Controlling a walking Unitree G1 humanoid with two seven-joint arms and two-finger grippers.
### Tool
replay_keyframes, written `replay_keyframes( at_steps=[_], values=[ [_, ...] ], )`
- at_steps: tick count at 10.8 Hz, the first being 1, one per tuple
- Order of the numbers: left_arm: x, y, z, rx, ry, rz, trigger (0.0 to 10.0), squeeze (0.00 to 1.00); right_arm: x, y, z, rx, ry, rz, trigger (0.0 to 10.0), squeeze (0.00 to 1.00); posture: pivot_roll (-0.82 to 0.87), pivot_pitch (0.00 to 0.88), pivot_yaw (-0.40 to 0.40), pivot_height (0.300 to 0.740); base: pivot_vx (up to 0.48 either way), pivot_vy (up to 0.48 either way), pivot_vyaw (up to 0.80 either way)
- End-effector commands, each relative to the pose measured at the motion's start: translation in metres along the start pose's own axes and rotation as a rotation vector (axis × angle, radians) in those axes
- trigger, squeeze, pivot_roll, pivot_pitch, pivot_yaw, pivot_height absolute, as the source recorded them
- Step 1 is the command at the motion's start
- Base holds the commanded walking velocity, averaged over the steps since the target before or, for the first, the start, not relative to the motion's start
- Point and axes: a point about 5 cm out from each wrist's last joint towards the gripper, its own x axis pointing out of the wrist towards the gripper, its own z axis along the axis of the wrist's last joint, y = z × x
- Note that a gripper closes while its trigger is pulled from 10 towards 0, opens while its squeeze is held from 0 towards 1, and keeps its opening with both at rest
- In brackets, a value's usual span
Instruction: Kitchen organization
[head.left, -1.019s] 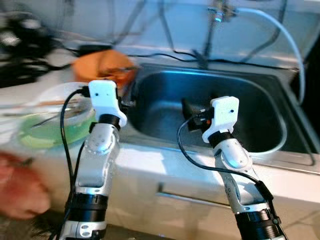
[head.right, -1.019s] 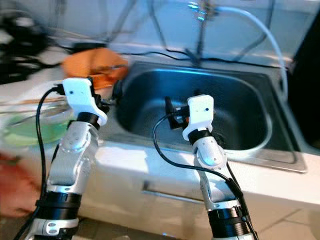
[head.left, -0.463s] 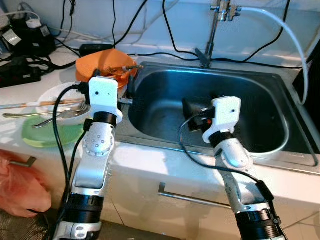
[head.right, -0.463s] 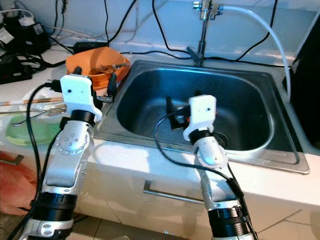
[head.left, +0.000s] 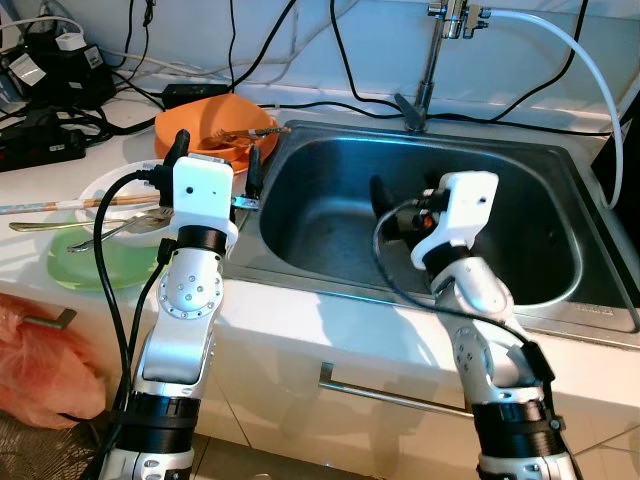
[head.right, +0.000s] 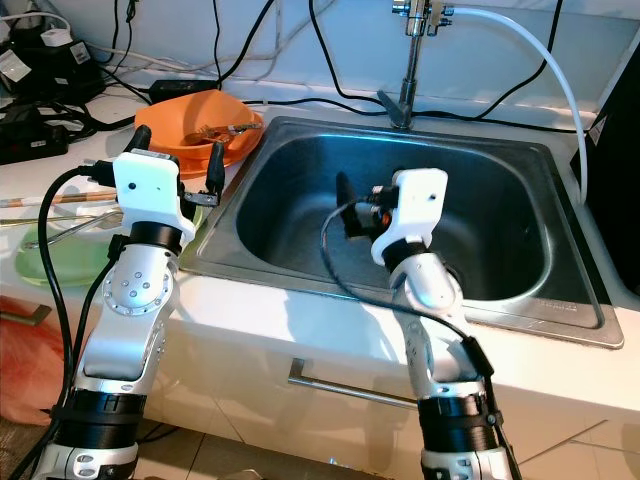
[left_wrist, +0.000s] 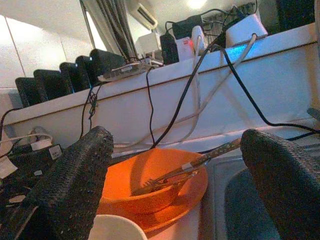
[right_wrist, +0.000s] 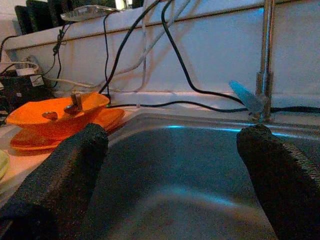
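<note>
The round orange plastic bowl (head.left: 212, 128), with utensils inside, sits beside the steel sink (head.left: 560, 290). Left gripper (head.left: 214, 160) gapes empty before it; right gripper (left_wrist: 180, 165) likewise. Light, rigid, slick: pinch its rim.

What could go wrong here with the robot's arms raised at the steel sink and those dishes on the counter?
The open left gripper hovers just short of the orange bowl, whose utensils jut over the rim; a nudge might flip them out. The white plate with chopsticks and spoons sits right by the left arm's elbow line. The open right gripper could strike the stainless steel sink wall.
</note>
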Motion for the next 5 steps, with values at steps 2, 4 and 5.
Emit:
replay_keyframes(
  at_steps=[2, 4, 5],
  values=[
    [0.003, 0.001, 0.005, -0.010, -0.018, 0.000, 10.0, 0.00, 0.000, -0.002, 0.007, -0.008, 0.010, -0.002, 10.0, 0.00, 0.03, 0.000, 0.033, 0.740, 0.000, 0.000, 0.00],
    [0.002, -0.002, 0.005, -0.053, 0.000, -0.043, 10.0, 0.00, -0.004, -0.007, 0.009, -0.043, 0.030, 0.036, 10.0, 0.00, 0.03, 0.000, 0.033, 0.740, 0.000, 0.000, 0.00],
    [0.002, -0.004, 0.012, -0.043, -0.030, -0.056, 10.0, 0.00, -0.004, -0.014, 0.015, -0.039, -0.001, 0.024, 10.0, 0.00, 0.03, 0.000, 0.034, 0.740, 0.000, 0.000, 0.62]
  ],
)
